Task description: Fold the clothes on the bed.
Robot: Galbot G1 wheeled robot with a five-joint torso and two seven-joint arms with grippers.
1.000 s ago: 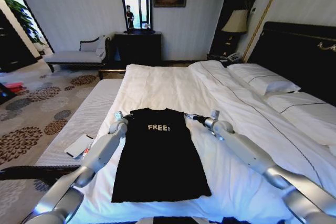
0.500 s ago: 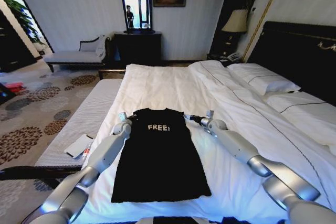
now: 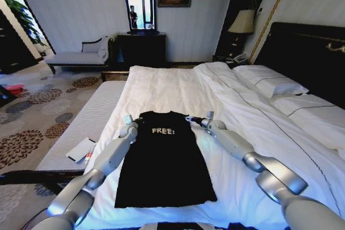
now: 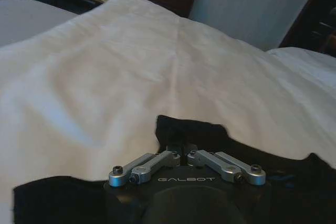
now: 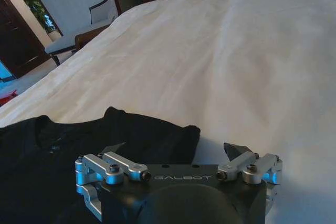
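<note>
Both end effectors at T-shirt [image 3: 163, 160] shoulders: left end effector [image 3: 131, 124] pinched closed, right end effector [image 3: 190, 118] spread wide.

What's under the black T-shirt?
The T-shirt lies flat on the bed's white duvet, which shows all around it. The duvet right beneath it is covered, so anything there can't be seen.

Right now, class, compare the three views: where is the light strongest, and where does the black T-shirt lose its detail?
Head view: daylight glares in the mirror; the T-shirt reads as a flat black shape on the bed, only its lettering clear. Left wrist view: dimmer, the left gripper dark against the shirt. Right wrist view: the brightest duvet; the right gripper is sharp, the room behind soft.
</note>
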